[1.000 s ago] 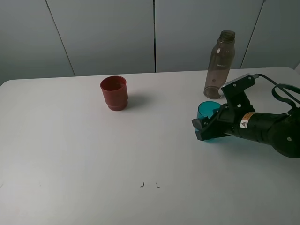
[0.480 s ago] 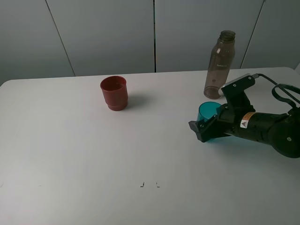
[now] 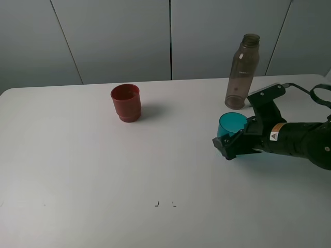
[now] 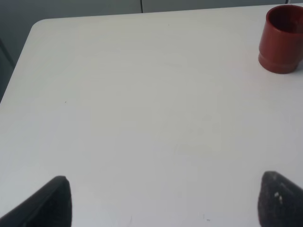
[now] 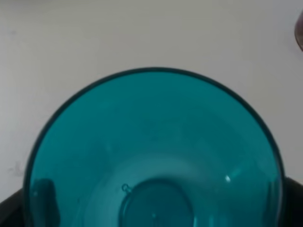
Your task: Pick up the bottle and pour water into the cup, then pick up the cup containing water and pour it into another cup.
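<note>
The red cup (image 3: pixel 125 102) stands well to the left of the bottle (image 3: pixel 241 71). Just in front of the bottle, the right gripper (image 3: pixel 231 143) clasps the tilted teal cup (image 3: pixel 230 125). The left gripper (image 4: pixel 163 201) hangs spread wide.

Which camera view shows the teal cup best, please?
The right wrist view: the teal cup fills the picture, and you look straight into its open mouth down to its base. The exterior high view shows only its rim and upper wall, the rest hidden by the right tool. The left wrist view does not show it.
</note>
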Motion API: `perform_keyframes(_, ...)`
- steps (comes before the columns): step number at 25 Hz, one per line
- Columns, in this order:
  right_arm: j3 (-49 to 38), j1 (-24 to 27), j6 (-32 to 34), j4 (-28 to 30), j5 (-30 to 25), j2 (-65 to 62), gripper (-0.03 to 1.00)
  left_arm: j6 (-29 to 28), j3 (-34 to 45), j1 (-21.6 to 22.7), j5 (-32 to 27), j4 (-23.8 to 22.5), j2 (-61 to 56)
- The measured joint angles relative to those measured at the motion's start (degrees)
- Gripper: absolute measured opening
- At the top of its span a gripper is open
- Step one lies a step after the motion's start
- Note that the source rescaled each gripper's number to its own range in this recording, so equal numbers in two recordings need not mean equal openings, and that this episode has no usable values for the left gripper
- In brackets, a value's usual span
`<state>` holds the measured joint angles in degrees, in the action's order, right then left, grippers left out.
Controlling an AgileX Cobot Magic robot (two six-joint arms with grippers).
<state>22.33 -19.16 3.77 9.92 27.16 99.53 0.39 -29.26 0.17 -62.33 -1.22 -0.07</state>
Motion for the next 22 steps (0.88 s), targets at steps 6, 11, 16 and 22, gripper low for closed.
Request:
perform_keyframes(6, 0.0, 0.0, 1.33, -0.26, -24.28, -13.13, 0.99, 0.0, 0.0, 0.0, 0.0, 0.0, 0.0)
perform_keyframes(11, 0.0, 0.0, 1.58, -3.19, -39.22, -27.34, 1.0, 0.0, 0.0, 0.0, 0.0, 0.0, 0.0)
perform_keyframes(16, 1.48, 0.0, 1.58, -5.68, -50.43, -45.19, 1.0, 0.0, 0.0, 0.0, 0.0, 0.0, 0.0)
perform_keyframes(22, 8.67, 0.0, 1.58, -6.22, -69.14, -63.38, 1.0, -0.39, 0.0, 0.0, 0.0, 0.0, 0.0)
